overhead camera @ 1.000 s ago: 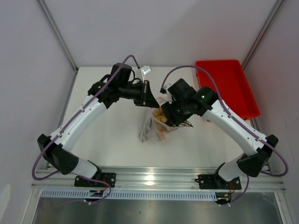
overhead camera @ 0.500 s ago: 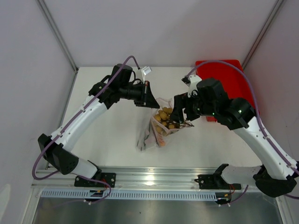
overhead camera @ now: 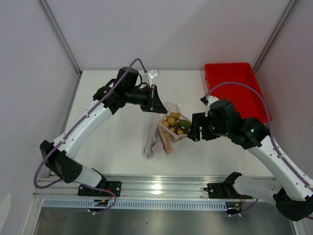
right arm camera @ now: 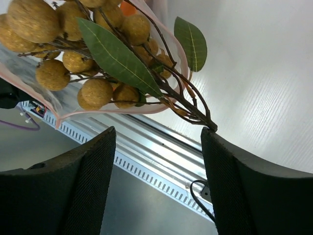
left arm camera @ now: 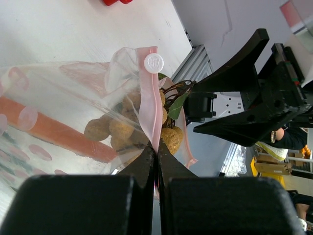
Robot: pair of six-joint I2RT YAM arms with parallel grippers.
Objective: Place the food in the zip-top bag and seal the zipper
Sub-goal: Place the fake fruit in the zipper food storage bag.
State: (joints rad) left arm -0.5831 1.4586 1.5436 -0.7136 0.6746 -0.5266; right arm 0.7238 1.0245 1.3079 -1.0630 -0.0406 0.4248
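The clear zip-top bag [overhead camera: 161,134] with pink-red dots hangs from my left gripper [overhead camera: 157,104], which is shut on its pinkish zipper strip [left arm camera: 152,105] and holds the mouth up. The bunch of small tan round fruits [overhead camera: 172,122] with green leaves sits in the bag's mouth, its twigs sticking out to the right. In the right wrist view the bunch [right arm camera: 93,58] lies half inside the mouth. My right gripper [overhead camera: 194,133] is open and empty just right of the bunch; its right finger touches the stem end [right arm camera: 211,128]. An orange-red piece [left arm camera: 54,132] shows inside the bag. Other foods are hidden.
A red plastic tray [overhead camera: 239,93] stands at the back right of the white table [overhead camera: 112,147]. The aluminium rail [overhead camera: 166,188] runs along the near edge. A white tag [overhead camera: 153,73] is fixed to my left gripper.
My right gripper has let go of the fruit bunch and drawn back to the right and toward the near edge. The bunch now rests in the bag's mouth. The left arm has held still.
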